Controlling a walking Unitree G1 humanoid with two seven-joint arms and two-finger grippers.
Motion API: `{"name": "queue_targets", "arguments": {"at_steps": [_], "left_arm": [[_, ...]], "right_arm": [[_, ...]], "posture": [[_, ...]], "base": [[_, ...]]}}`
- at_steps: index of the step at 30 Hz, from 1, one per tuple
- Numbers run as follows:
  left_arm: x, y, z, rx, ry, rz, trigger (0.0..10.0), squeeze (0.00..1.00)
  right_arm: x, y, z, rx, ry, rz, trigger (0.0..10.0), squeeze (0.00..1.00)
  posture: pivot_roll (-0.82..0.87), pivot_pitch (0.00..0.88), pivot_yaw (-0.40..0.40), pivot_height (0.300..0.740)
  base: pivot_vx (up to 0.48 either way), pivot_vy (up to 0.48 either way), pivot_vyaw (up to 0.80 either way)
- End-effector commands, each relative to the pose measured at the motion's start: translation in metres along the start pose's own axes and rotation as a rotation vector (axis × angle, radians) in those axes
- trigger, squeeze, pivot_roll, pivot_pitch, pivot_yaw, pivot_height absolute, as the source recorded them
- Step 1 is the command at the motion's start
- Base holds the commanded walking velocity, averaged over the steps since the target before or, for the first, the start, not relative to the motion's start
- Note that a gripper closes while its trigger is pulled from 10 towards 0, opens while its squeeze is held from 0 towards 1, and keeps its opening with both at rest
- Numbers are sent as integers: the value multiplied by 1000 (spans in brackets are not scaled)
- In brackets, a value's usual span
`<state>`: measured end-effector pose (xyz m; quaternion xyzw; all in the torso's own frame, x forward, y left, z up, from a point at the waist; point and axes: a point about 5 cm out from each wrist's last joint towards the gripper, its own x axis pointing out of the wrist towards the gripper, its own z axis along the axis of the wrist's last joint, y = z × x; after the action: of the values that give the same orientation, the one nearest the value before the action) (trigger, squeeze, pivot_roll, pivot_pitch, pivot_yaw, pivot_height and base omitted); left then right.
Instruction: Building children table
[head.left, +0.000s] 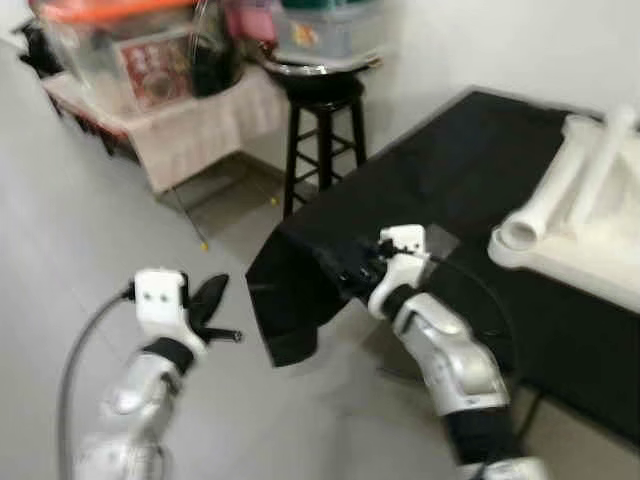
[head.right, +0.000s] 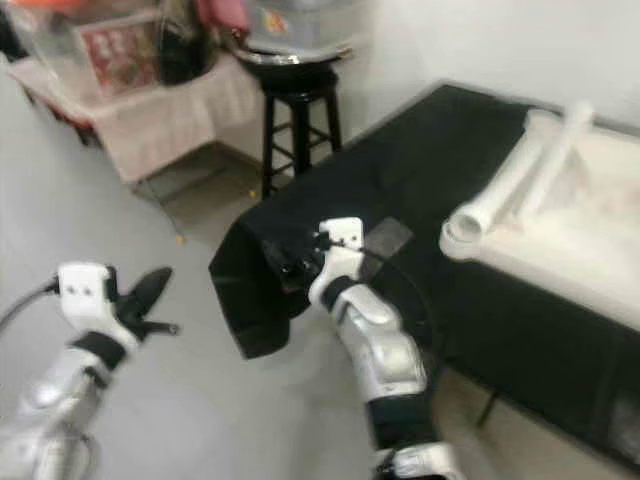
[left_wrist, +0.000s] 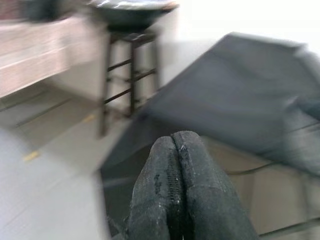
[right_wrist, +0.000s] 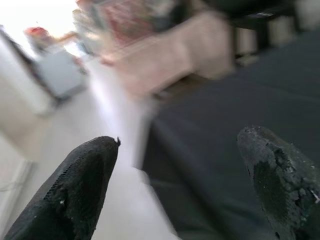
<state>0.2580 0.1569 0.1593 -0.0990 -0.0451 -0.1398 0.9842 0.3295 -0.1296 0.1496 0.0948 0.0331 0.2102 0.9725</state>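
From the head cameras I see a table draped in black cloth (head.left: 480, 180) with the white children's table piece (head.left: 575, 215) lying on its far right side, its tubular legs (head.left: 545, 200) lying across the top and the panel cut off by the frame edge. At rear left a low cloth-covered bench (head.left: 190, 125) carries clear storage bins (head.left: 110, 45); their contents are too blurred for me to identify. A black stool (head.left: 322, 120) beside it bears a dark bowl (head.left: 315, 70) under another plastic box (head.left: 330, 25). My right gripper (head.left: 345, 268) sits at the near corner of the black cloth; my left gripper (head.left: 215, 305) hangs over bare floor. In the left wrist view its fingers (left_wrist: 185, 190) are pressed together, holding nothing. In the right wrist view the fingers (right_wrist: 85, 185) stand wide apart above the dark cloth, background smeared.
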Motion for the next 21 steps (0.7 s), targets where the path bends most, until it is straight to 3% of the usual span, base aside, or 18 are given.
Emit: {"name": "queue_targets", "arguments": {"at_steps": [1, 21], "left_arm": [[-3, 7, -3, 0, 16, 27, 10000, 0], [-3, 7, -3, -11, 4, 27, 10000, 0]], "right_arm": [[4, 12, 0, 9, -8, 38, 10000, 0], [4, 11, -1, 19, -6, 55, 10000, 0]], "posture": [[-118, 63, 67, 740], [-114, 50, 62, 740]], "base": [[0, 0, -800], [0, 0, -800]]}}
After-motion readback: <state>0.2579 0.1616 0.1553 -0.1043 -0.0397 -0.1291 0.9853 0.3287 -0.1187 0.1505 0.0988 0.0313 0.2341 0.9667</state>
